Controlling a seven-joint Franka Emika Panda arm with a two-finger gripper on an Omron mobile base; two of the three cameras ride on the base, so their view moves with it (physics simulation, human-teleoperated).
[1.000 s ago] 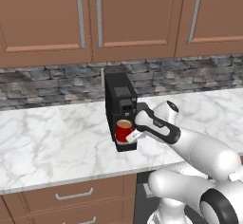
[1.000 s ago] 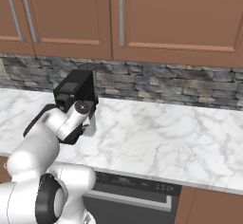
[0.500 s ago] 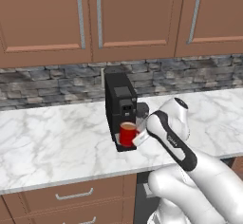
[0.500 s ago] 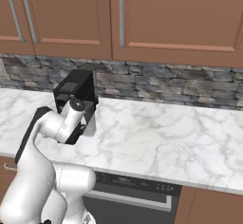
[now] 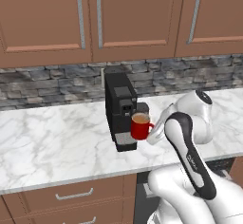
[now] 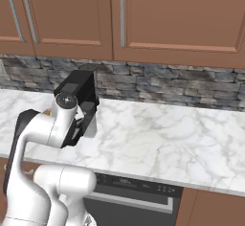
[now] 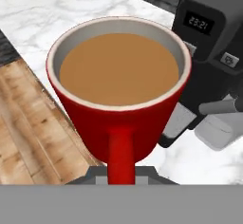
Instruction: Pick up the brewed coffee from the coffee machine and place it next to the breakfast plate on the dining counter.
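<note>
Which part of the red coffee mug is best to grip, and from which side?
Its side handle. The mug stands upright and full at the coffee machine, handle pointing away from it toward the arm, so a level approach from there suits; the hand grips there.

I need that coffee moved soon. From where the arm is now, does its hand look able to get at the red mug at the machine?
Probably yes: the hand is already shut on the handle of the mug, which sits beside the front of the coffee machine, with nothing between them.
</note>
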